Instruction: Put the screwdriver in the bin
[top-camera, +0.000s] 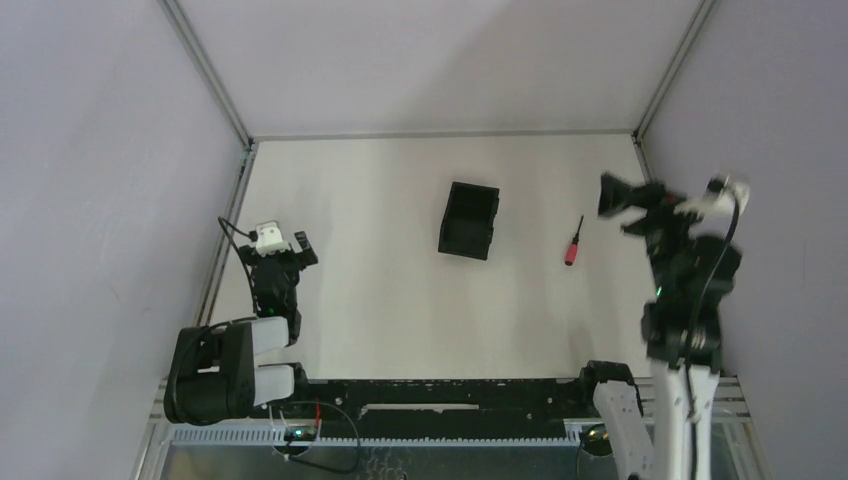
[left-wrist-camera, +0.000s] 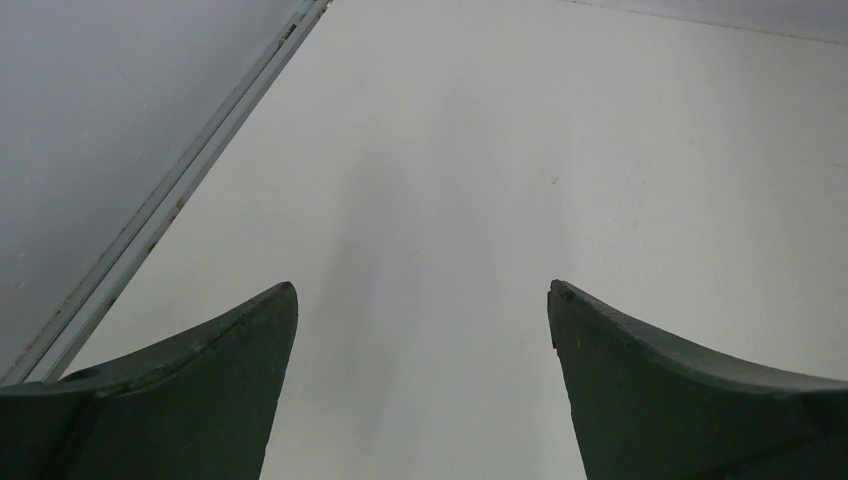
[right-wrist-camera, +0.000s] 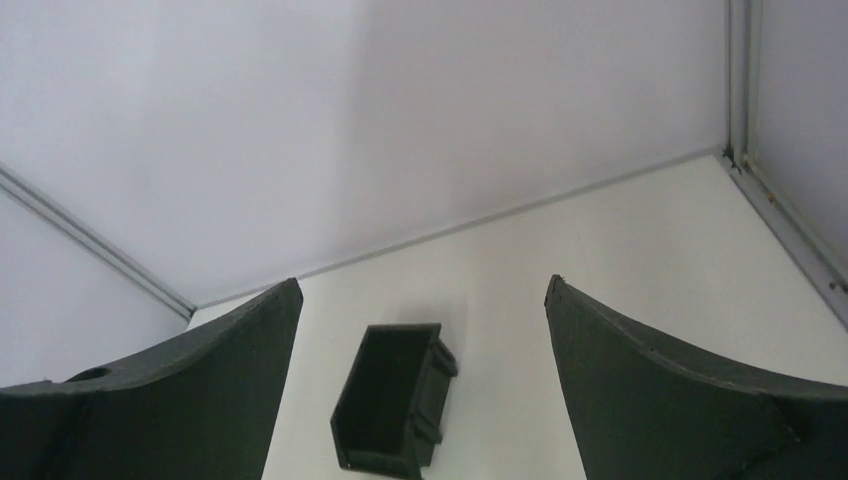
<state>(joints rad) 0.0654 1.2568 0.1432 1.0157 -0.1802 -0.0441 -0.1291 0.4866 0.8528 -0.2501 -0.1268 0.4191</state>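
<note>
The screwdriver (top-camera: 573, 243), red handle and thin dark shaft, lies on the white table to the right of the black bin (top-camera: 468, 220). The bin stands near the middle of the table and shows empty in the right wrist view (right-wrist-camera: 392, 398). My right gripper (top-camera: 612, 196) is open and empty, raised at the right side, a little right of and beyond the screwdriver, facing left towards the bin. My left gripper (top-camera: 300, 245) is open and empty at the left side, far from both. The screwdriver is out of both wrist views.
Grey walls enclose the table on the left, back and right, with metal frame rails (top-camera: 230, 215) along their feet. A black rail (top-camera: 440, 395) with cables runs along the near edge between the arm bases.
</note>
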